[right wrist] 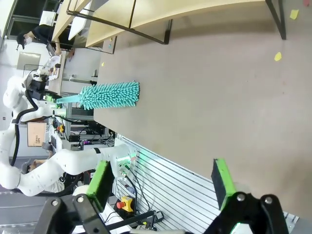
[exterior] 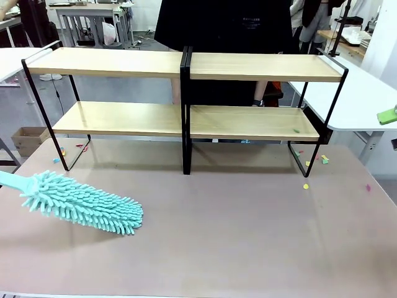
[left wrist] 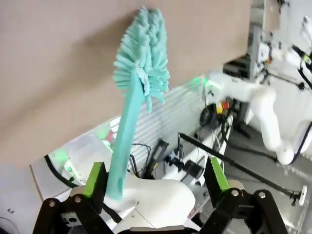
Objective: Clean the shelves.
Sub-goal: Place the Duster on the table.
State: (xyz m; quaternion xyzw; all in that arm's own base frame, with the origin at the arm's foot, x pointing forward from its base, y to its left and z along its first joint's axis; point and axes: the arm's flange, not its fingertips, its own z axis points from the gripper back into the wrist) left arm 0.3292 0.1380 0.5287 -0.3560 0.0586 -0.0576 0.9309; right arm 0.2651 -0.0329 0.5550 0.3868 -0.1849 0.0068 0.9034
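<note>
The shelves (exterior: 186, 65) stand across the far half of the table, two joined units of light wooden boards on a black frame; their near edge shows in the right wrist view (right wrist: 146, 14). A teal fluffy duster (exterior: 84, 203) is above the table's near left, its handle running off the left edge. In the left wrist view my left gripper (left wrist: 156, 178) is open, and the duster's handle (left wrist: 122, 146) runs up beside its left finger (left wrist: 95, 180), with the far pad well clear. My right gripper (right wrist: 161, 183) hangs open and empty over the table's edge, far from the duster (right wrist: 109, 95).
A person in black stands behind the shelves (exterior: 223, 25). Small paper scraps (exterior: 305, 185) lie on the brown table near the shelves' right foot, and more by the left foot (exterior: 59, 158). One green scrap (exterior: 296, 130) rests on the lower right board. White tables flank both sides.
</note>
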